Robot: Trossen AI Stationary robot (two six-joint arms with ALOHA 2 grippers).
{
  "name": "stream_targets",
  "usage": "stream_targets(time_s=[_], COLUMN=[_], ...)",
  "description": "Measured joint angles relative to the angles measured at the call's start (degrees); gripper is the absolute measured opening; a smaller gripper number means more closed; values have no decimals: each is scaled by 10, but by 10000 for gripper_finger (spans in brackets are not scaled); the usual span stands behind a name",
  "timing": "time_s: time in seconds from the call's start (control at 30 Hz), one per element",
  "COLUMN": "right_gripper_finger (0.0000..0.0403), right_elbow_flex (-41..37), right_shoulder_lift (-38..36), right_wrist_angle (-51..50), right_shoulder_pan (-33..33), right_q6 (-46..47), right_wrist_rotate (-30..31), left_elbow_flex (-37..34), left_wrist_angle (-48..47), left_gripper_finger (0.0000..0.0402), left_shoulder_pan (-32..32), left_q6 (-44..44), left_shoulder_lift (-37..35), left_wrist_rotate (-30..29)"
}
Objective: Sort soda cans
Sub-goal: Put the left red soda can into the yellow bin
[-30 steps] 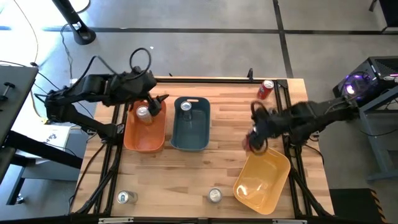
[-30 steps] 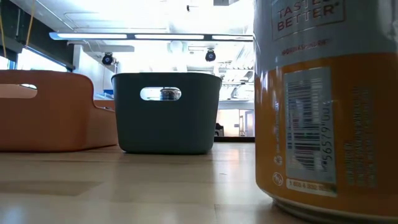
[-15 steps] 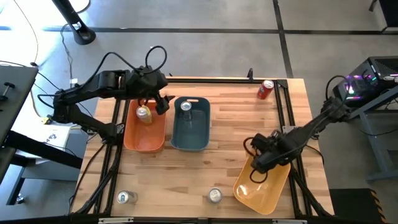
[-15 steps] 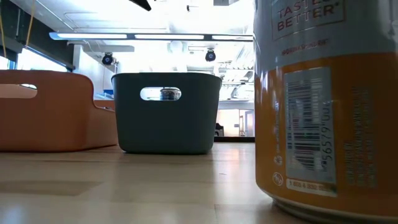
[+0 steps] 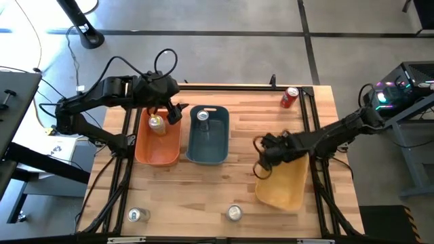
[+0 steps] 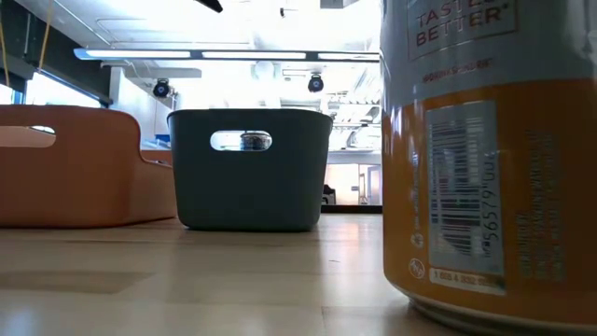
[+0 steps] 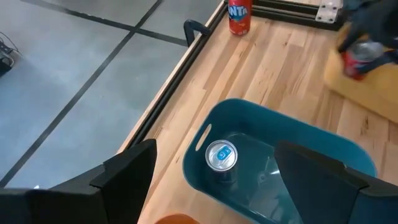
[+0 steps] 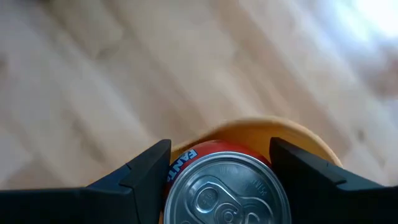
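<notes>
In the right wrist view a red soda can with a silver top stands between my right gripper's fingers. In the high view that gripper is over the far left end of the yellow bin. My left gripper is open and hovers over the orange bin's right edge, beside the blue-grey bin. One can sits in the orange bin and one silver can in the blue-grey bin. A second red can stands at the far right corner. Two silver cans stand at the near edge. My right gripper pinches the red can by its side wall just below the top rim, one finger on each side. The fingers come from above. The can is upright and lowered inside the yellow bin.
The table's black frame rail runs along the far edge. In the low view a large orange and silver can stands right at the camera and hides the table's right half. Bare wood lies between the bins and the near edge.
My right gripper has carried the red can down over the yellow bin and then back toward the bin's far left end. The yellow bin has shifted and turned in the last half second. My left arm has sunk a little over the orange bin.
</notes>
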Motion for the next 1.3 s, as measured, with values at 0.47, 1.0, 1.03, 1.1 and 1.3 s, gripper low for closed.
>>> stream_targets(time_s=[0.47, 1.0, 1.03, 1.1, 1.3], right_gripper_finger=[236, 236, 236, 236, 284], right_elbow_flex=[-11, -11, -11, -11, -11], right_shoulder_lift=[1, 5, 5, 7, 8], right_wrist_angle=[245, 220, 220, 220, 219], right_shoulder_pan=[-251, -333, -333, -332, -331], right_q6=[-285, -296, -295, -294, -299], right_wrist_rotate=[25, -86, -86, -93, -106], left_elbow_flex=[0, 0, 0, 0, 0], left_wrist_angle=[0, 1, 1, 1, 1], left_gripper_finger=[321, 321, 321, 321, 321], left_shoulder_pan=[0, 0, 0, 0, 0], left_q6=[-14, -14, -15, -15, -24], left_shoulder_lift=[-14, -15, -15, -15, -15], left_wrist_rotate=[2, 1, 1, 1, 0])
